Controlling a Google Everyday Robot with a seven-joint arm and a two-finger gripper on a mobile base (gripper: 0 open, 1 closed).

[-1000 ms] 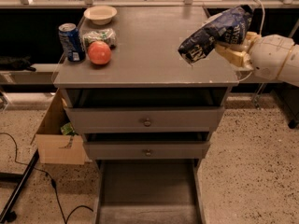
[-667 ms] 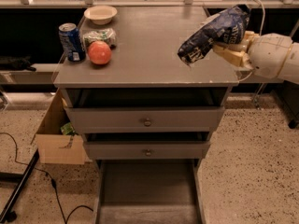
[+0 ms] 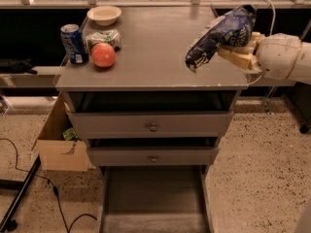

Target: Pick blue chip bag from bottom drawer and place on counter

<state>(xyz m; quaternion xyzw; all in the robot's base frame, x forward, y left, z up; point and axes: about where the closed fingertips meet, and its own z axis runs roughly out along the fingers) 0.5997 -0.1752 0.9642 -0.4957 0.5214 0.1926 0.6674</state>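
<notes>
Right now your gripper [image 3: 231, 52] reaches in from the right edge of the counter [image 3: 155, 62], its cream fingers clamped on the blue chip bag [image 3: 219, 34]. The bag juts out to the left of the fingers, tilted, with its lower end over the counter's right side. You cannot tell whether it touches the surface. Below, the bottom drawer [image 3: 153, 198] stands pulled out. The blue soda can [image 3: 74, 43] and red apple [image 3: 103, 55] sit well apart from the bag, at the far left.
</notes>
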